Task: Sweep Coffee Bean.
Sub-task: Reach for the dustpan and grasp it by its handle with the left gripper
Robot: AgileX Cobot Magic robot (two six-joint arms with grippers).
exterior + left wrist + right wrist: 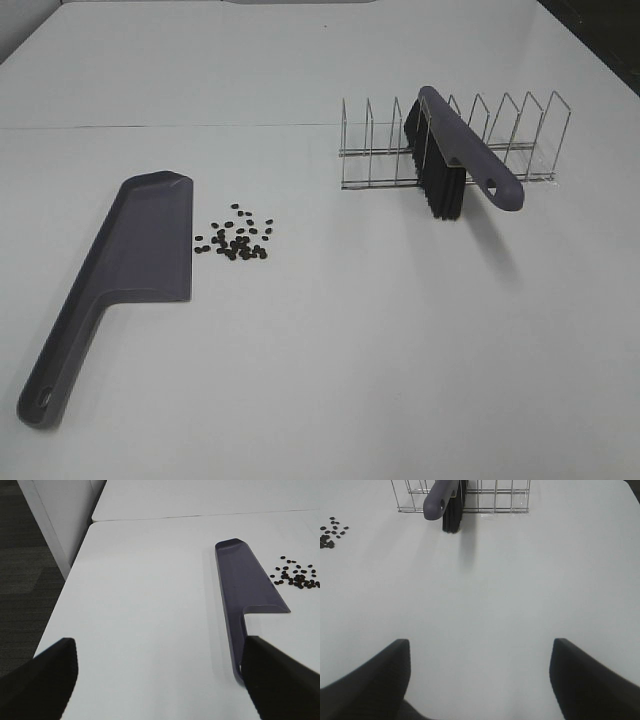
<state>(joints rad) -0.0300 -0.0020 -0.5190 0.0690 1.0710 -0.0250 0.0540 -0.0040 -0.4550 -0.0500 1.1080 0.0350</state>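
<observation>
Coffee beans (236,237) lie in 1 loose cluster on the white table (350,360), just beside the long open edge of the dustpan (140,250) and not touching it. The dustpan lies flat to their left in the high view. Its long axis runs from the handle at the near left to the pan's far corner, so its mouth faces the beans sideways. The brush (455,160) stands well apart on the other side, propped in a wire rack (520,140) with bristles down and its handle slanting toward the near right. The beans therefore sit between the 2 tools, and a sweep would likely run right to left into the pan.

The left gripper (159,642) is near the dustpan's handle end, fingers spread wide and empty, and is the nearer one to the pan. The right gripper (480,642), likewise spread and holding nothing, faces the brush handle across bare table. Neither gripper shows in the high view; only the wrist views give their stance. The right wrist view catches just the cluster's edge, and the left wrist view misses the brush and rack entirely.
</observation>
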